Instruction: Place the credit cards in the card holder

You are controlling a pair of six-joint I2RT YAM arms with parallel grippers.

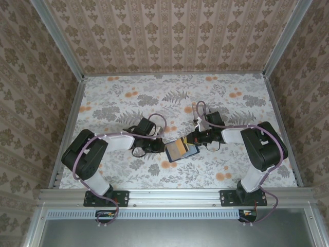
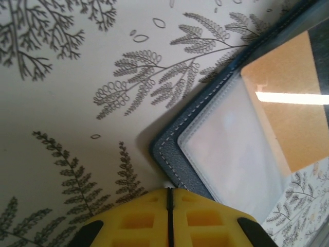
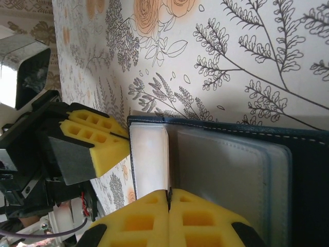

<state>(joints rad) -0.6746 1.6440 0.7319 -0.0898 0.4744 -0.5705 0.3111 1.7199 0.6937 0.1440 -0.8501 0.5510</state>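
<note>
Left fingers (image 2: 139,221) pressed together on the stitched corner of the card holder (image 1: 180,150), navy-blue outside, inside with clear pockets (one catching glare), open over the middle of the floral tabletop (image 1: 128,98), right fingers (image 3: 200,221) closed on an orange-tan credit card.

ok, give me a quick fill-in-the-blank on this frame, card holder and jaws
1. The card holder lies ___ on the floral table.
2. Its outer cover is dark ___.
3. It sits ___ the left gripper and the right gripper.
4. Both grippers' yellow jaws are ___.
Missing: open; blue; between; shut.
</note>
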